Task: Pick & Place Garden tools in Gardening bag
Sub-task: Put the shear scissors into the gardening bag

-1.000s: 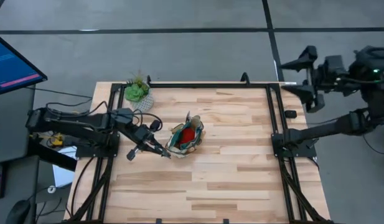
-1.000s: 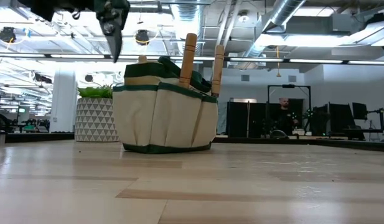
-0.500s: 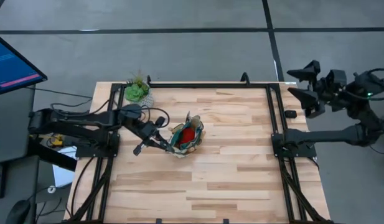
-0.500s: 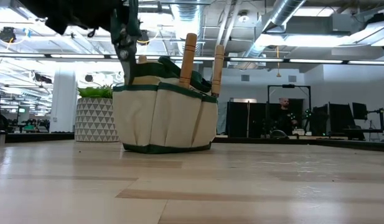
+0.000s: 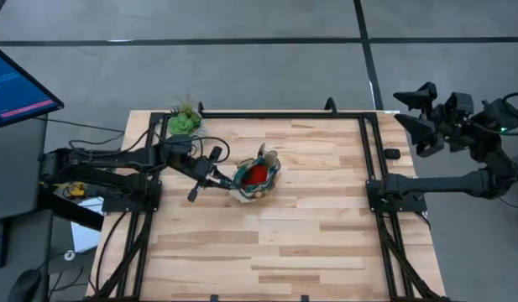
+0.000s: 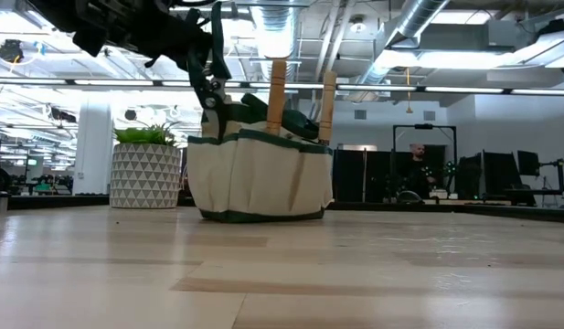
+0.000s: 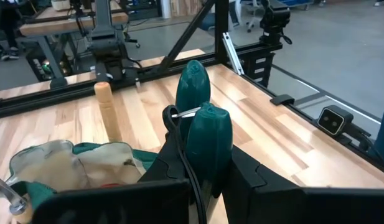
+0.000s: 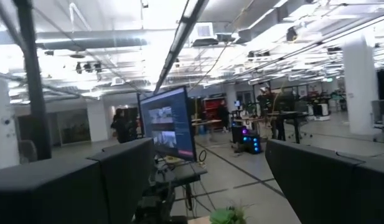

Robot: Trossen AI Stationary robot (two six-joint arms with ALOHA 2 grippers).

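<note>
My left end effector [image 5: 218, 178] is clenched on the pruning shears [image 7: 203, 134]; the shears' dark green handles stand up between my fingers in the left wrist view; a thin wire loop shows at the handles; their metal end points down at the bag's left rim in the low view. The end effector sits at the left rim of the gardening bag [image 5: 255, 175], above the worktop [image 5: 309, 235]; whether it touches the fabric I cannot tell. In the low view it hangs tilted over the bag's near left edge [image 6: 211, 87].

The gardening bag stands upright on the worktop, near the middle and toward the far side; beige panels with green trim [image 6: 260, 175]. A red item [image 5: 256, 174] lies inside the bag's open mouth. Two wooden handles [image 6: 277, 91] rise out of the bag's top, upright, side by side; one wooden handle [image 7: 106, 112] shows past the bag's rim in the left wrist view; the blades of these tools are inside the bag and not visible.

A green plant in a patterned whitish pot [image 6: 146, 169] stands at the far left corner of the worktop, apart from the bag.

My right end effector [image 5: 422, 117] is raised beyond the worktop's far right corner, fingers spread, grasping nothing; its wrist camera looks out over the room.
</note>
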